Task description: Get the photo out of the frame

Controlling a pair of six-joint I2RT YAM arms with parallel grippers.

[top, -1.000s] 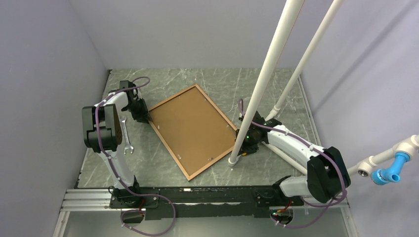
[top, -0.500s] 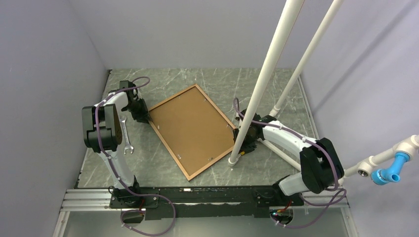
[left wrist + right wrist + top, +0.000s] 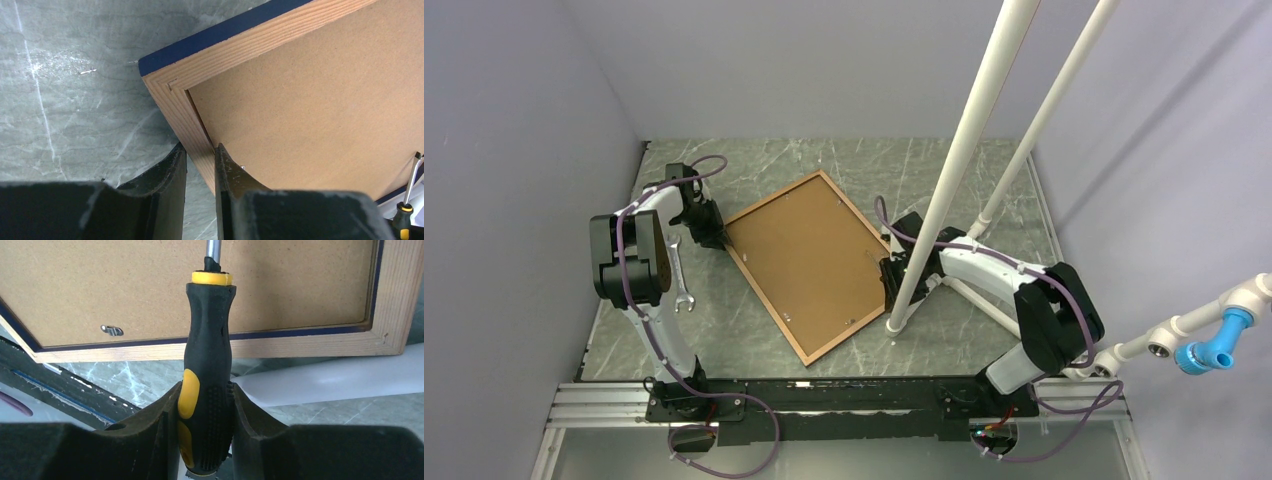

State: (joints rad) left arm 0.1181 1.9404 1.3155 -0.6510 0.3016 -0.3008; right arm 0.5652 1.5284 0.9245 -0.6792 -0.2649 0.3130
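Note:
The frame [image 3: 812,262] lies face down on the table, showing its brown backing board [image 3: 809,250], light wood rim and navy edge. The photo is hidden under the board. My left gripper [image 3: 715,238] is shut on the frame's wood rim [image 3: 170,95] near its left corner; one finger is outside the rim and one is on the board [image 3: 310,100]. My right gripper [image 3: 890,280] is at the frame's right edge, shut on a black and yellow screwdriver [image 3: 207,365]. The screwdriver's shaft points over the board [image 3: 125,280]. The screwdriver also shows in the left wrist view [image 3: 407,200].
A metal wrench [image 3: 679,275] lies on the table left of the frame. Two slanted white poles [image 3: 964,150] cross the right side, one foot [image 3: 896,325] next to the frame's lower right edge. A metal retaining clip [image 3: 112,330] sits on the board. Grey walls enclose the table.
My right arm has moved slightly left with the screwdriver, still at the frame's right edge. The left gripper and the frame have not moved.

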